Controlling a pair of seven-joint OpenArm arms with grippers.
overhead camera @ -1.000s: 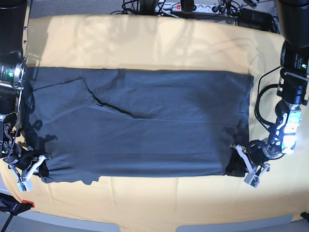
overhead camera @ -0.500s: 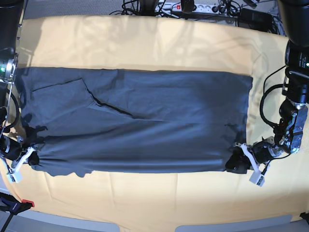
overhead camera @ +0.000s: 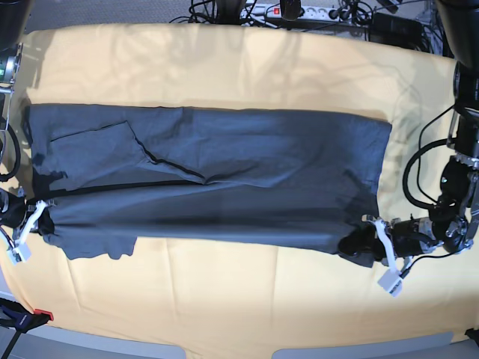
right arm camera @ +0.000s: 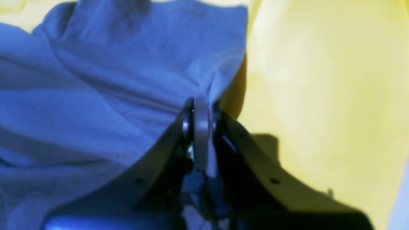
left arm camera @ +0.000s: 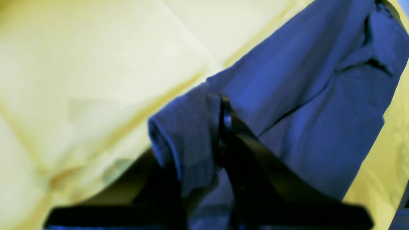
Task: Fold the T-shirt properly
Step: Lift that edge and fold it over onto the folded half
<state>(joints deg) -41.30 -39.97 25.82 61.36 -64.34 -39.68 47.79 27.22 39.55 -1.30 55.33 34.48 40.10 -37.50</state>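
The dark blue-grey T-shirt (overhead camera: 224, 172) lies spread sideways across the table, with a folded-in sleeve flap at its left. My left gripper (overhead camera: 364, 243) is at the shirt's near right corner and is shut on a bunched fold of the fabric. In the left wrist view that gripper (left arm camera: 220, 103) pinches the T-shirt (left arm camera: 319, 95) above the cloth. My right gripper (overhead camera: 39, 218) is shut on the near left corner. In the right wrist view the right gripper (right arm camera: 199, 108) clamps the T-shirt (right arm camera: 96, 95) edge. The near hem is raised between the two grips.
An orange-yellow cloth (overhead camera: 224, 67) covers the whole table under the shirt. Cables and a power strip (overhead camera: 299, 11) run along the back edge. A black and red clamp (overhead camera: 22, 318) sits at the front left corner.
Both grippers have drawn the shirt's near edge away from the front of the table, toward the back. More yellow cloth shows in front of the shirt.
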